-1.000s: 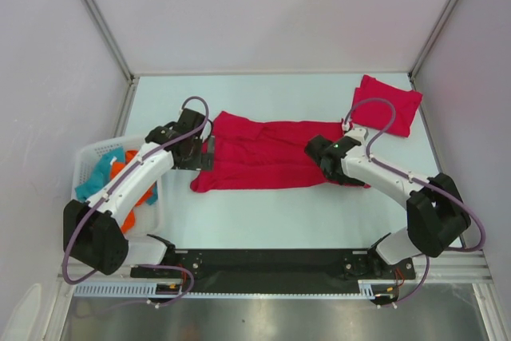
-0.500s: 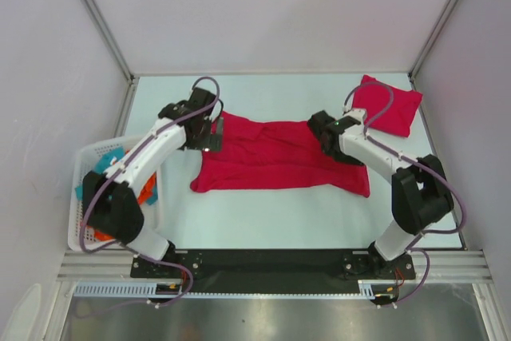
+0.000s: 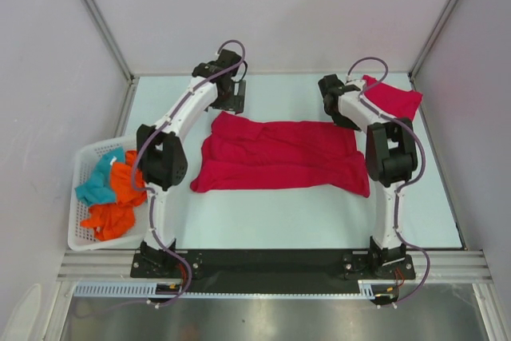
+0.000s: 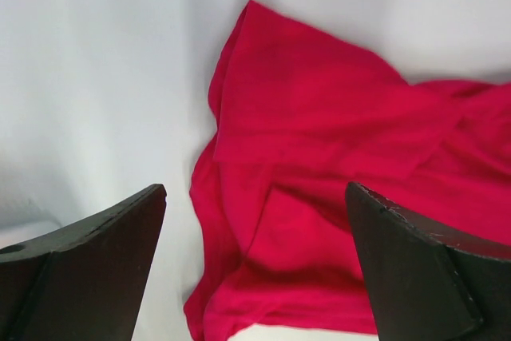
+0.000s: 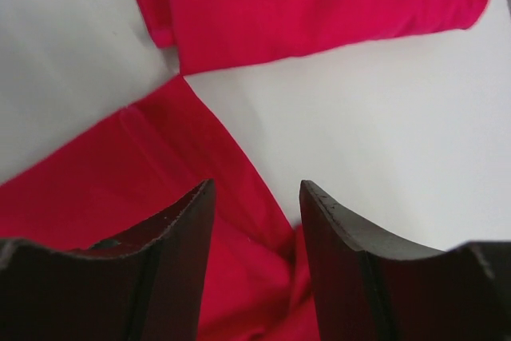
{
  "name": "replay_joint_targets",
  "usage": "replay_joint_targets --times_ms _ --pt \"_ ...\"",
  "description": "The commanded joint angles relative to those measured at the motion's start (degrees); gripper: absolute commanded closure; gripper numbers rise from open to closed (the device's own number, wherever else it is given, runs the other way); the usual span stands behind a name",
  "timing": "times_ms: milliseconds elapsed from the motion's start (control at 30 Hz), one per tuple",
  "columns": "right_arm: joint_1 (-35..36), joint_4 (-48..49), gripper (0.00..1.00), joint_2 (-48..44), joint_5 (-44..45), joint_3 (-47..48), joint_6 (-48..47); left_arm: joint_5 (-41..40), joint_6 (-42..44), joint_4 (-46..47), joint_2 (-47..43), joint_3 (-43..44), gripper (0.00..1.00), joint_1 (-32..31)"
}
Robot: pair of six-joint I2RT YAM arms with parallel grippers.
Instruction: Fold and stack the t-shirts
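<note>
left claw: my left claw has its fingers spread wide, with nothing between them and nothing touching them.
right claw: my right claw stands partly apart, a narrower gap than the left, and the gap is bare.
spread t-shirt: the spread t-shirt lies in the middle of the desk, long side running left to right, rumpled, with a corner trailing out at the near left.
folded t-shirt: the folded t-shirt sits at the desk's far right corner, partly behind my right arm.
top view only: both my arms reach to the far side of the desk. the left claw is past the spread t-shirt's far left corner, the right claw between its far right corner and the folded t-shirt. a white basket sits on the desk's near left corner with teal and orange cloths in it.
left wrist view only: the cloth's creases and a doubled-over edge at the spread t-shirt's left end, with bare desk beside it.
right wrist view only: a corner of the spread t-shirt points up at the folded t-shirt's edge. i cannot tell whether the two touch.
</note>
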Motion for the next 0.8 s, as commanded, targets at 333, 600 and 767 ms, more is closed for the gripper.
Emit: replay_joint_targets --times_ms 333,600,767 --pt "-4.5 -0.3 0.48 14.6 -2.3 18.4 -4.6 -0.1 1.5 -4.5 7.0 9.2 0.0 4.5" --pt "-4.1 0.4 0.49 15.0 -3.0 15.9 -4.2 0.1 1.2 -4.1 5.5 8.4 0.0 4.6" --pt "-2.3 0.8 0.49 12.9 -2.0 14.1 -4.2 0.7 1.0 -3.3 5.2 6.3 0.0 4.6"
